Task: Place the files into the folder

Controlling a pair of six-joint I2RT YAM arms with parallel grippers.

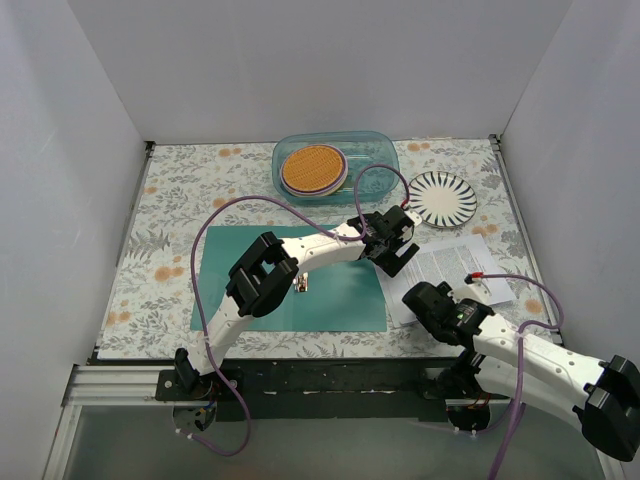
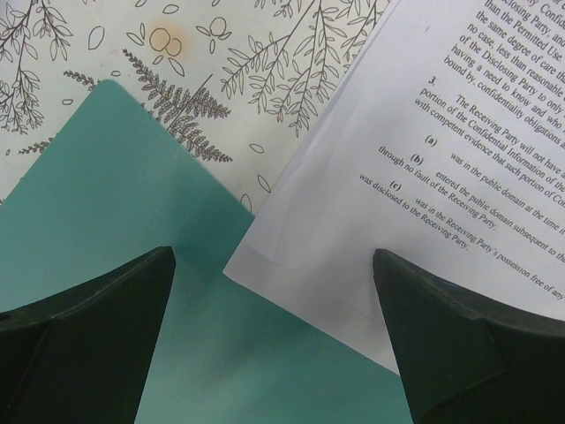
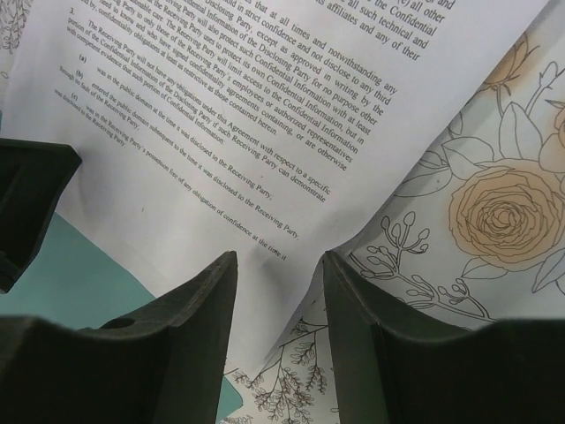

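The files (image 1: 455,262) lie on the bench (image 1: 180,190) right of the folder (image 1: 300,295), one corner overlapping it. Our left gripper (image 1: 392,240) hangs wide apart above that corner, our right gripper (image 1: 432,300) narrowly apart at their near edge. We fear a push there buckles the sheets.

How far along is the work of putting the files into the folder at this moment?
Done: the folder lies flat with its clip exposed. In hand: the left jaws stand open over a corner of the files, which overlaps the folder's edge; the right jaws straddle the sheets' near corner, not closed. Left: most of the files rest on the tablecloth, so moving them onto the folder remains.
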